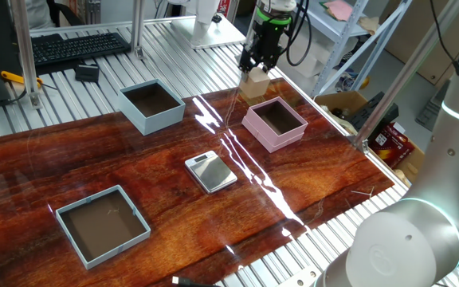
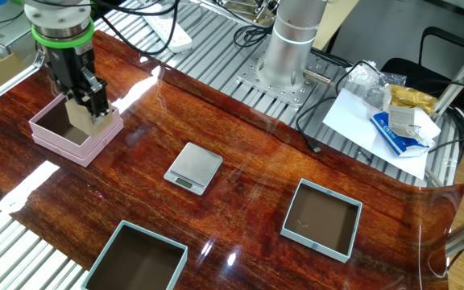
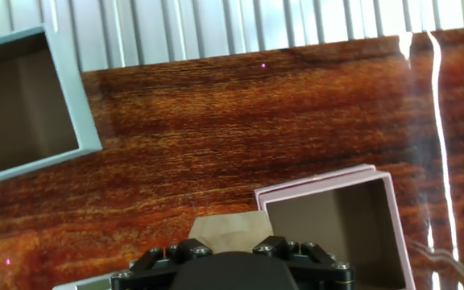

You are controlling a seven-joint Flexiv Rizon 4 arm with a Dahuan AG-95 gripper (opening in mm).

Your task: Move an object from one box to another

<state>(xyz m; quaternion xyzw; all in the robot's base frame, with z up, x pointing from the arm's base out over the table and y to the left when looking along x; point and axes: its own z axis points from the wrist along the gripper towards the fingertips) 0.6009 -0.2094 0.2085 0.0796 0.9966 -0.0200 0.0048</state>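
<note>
Up in the air, at the far right of the table [image 1: 134,171]: the gripper [image 1: 255,72], closed tight on the small wooden cube [image 1: 254,84]. Pinched from both sides, with the bottom of the cube sticking out below. Not in any box, and not touching the table.

Close by: the pink box [image 1: 275,137], dark brown inside. From one fixed view, cube seen by the far left edge of the pink box. From the other fixed view, same gripper [image 2: 88,106] and same cube [image 2: 81,113], overlapping the box's edge [image 2: 63,145] in the picture. Not over the inside; hard to tell if over the rim or not.

From the hand view: top of the cube [image 3: 230,229] just past the black gripper [image 3: 232,251], close beside a corner of the pink box [image 3: 321,184]. Off to the upper left there, part of the pale blue box [image 3: 71,97].

Far left on the table: the pale blue box [image 1: 154,119], tall walls, brown inside, well apart from the pink one. In the other fixed view, down at the bottom edge [image 2: 111,246].

In the middle of the table: a flat silver scale [image 1: 211,171], also plain in the other fixed view [image 2: 193,168].

Near left: a wider, flatter blue-grey tray [image 1: 138,231], seen on the right in the other fixed view [image 2: 284,229].
</note>
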